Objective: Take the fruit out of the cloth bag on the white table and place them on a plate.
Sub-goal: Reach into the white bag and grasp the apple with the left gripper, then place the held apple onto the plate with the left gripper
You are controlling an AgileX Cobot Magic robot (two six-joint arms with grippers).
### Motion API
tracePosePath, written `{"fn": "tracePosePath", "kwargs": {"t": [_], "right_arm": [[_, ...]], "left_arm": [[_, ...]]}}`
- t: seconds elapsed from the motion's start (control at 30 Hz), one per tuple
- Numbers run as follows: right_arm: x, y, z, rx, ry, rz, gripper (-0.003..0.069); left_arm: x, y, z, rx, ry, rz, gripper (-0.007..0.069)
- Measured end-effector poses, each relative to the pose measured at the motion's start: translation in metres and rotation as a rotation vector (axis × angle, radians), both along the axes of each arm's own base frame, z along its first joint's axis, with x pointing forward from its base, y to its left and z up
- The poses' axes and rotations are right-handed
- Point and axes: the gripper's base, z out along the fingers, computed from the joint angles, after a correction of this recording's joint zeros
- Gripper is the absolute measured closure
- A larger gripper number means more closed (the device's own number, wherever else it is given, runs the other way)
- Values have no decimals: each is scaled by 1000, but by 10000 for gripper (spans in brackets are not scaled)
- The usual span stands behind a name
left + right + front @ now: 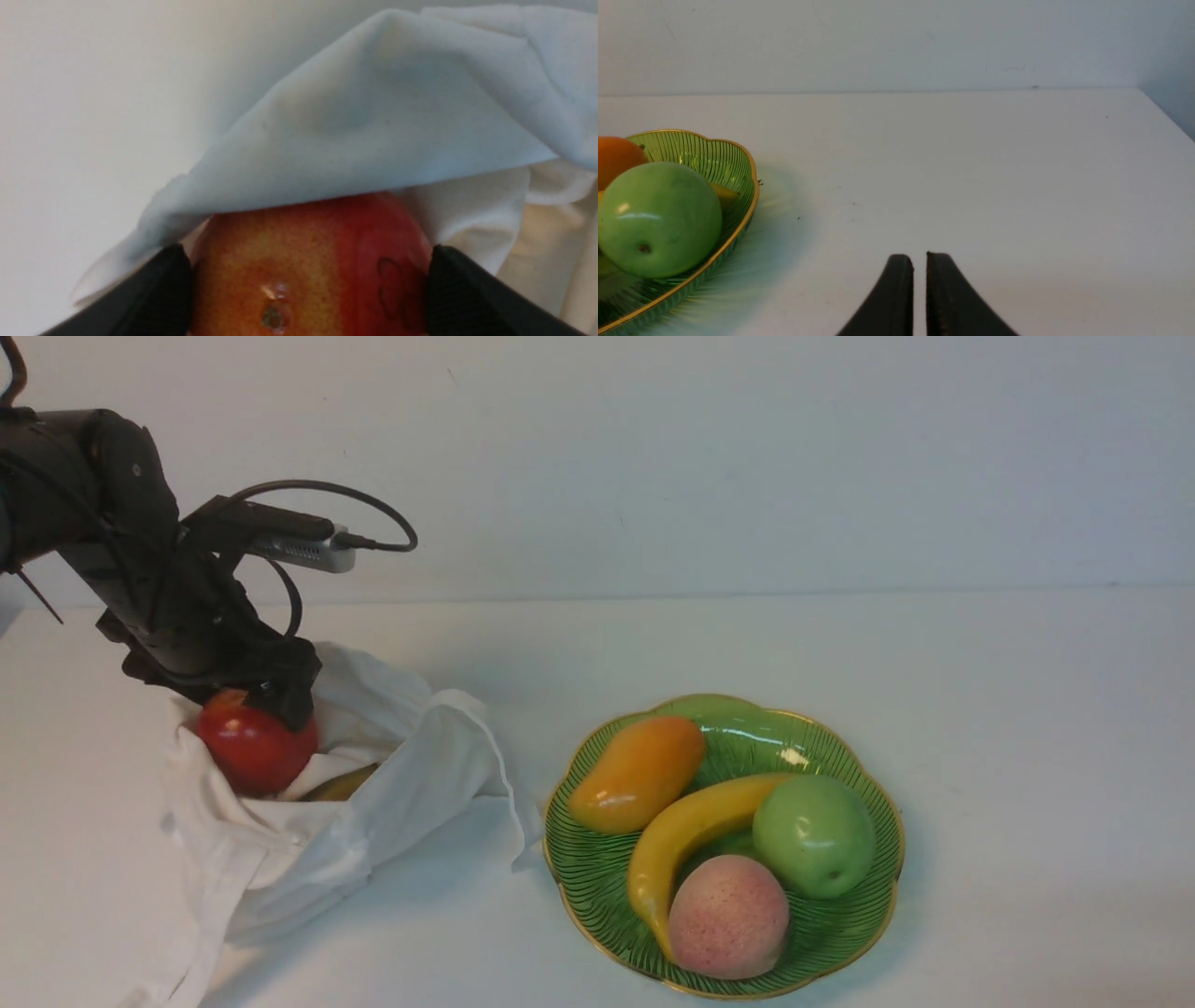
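Left jaws (308, 284) wide, grasping red apple (303, 270); right jaws (920, 261) nearly closed, holding nothing.

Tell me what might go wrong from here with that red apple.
The apple could slip: the left hand's fingers straddle its glossy skin, which offers little grip.

The cloth bag may snag or be dragged along, since a fold of it lies across the apple's side.

At the plate, the apple might knock or roll off the mango or peach, as four fruits already crowd it.
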Motion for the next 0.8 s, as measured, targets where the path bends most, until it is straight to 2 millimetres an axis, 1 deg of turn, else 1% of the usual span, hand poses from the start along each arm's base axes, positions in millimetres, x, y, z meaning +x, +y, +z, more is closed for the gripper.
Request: {"fn": "tracePosePath", "kwargs": {"t": [0.1,0.17,0.2,0.23,0.33,0.37,0.4,0.5,0.53,0.57,0.6,0.63,0.67,0.73,0.77,0.8], "right_arm": [[0,0,0,5,0,0,622],[0,0,0,5,0,0,622],[0,0,0,5,0,0,622],[0,0,0,5,0,0,622],[0,0,0,5,0,0,622],[0,0,0,5,0,0,622],[0,0,0,0,0,0,622],[0,0,0,5,0,0,622],[0,0,0,5,0,0,622],[0,0,0,5,0,0,622],[0,0,0,0,0,0,622],[0,0,0,0,0,0,622],[0,0,0,0,0,0,622],[0,0,0,0,0,0,622],[0,0,0,0,0,0,622],[0,0,0,0,0,0,622]], "left_arm": [[-5,-1,9,-17,3,5,47],[-10,-2,21,-30,-20,8,47],[-11,-2,24,-32,-27,8,47],[-17,-3,39,-37,-62,8,47],[-28,-4,62,-49,-116,10,47],[-34,-5,75,-66,-151,12,47],[-39,-6,84,-82,-173,15,47],[-48,-11,100,-143,-212,23,47],[-57,-17,113,-209,-240,25,47],[-58,-19,115,-218,-242,24,47],[-67,-35,127,-298,-262,-16,47],[-67,-35,127,-298,-262,-16,47],[-72,-46,132,-336,-269,-51,47],[-83,-82,140,-411,-275,-182,47],[-84,-85,140,-415,-274,-194,47],[-93,-112,141,-438,-265,-304,47]]}}
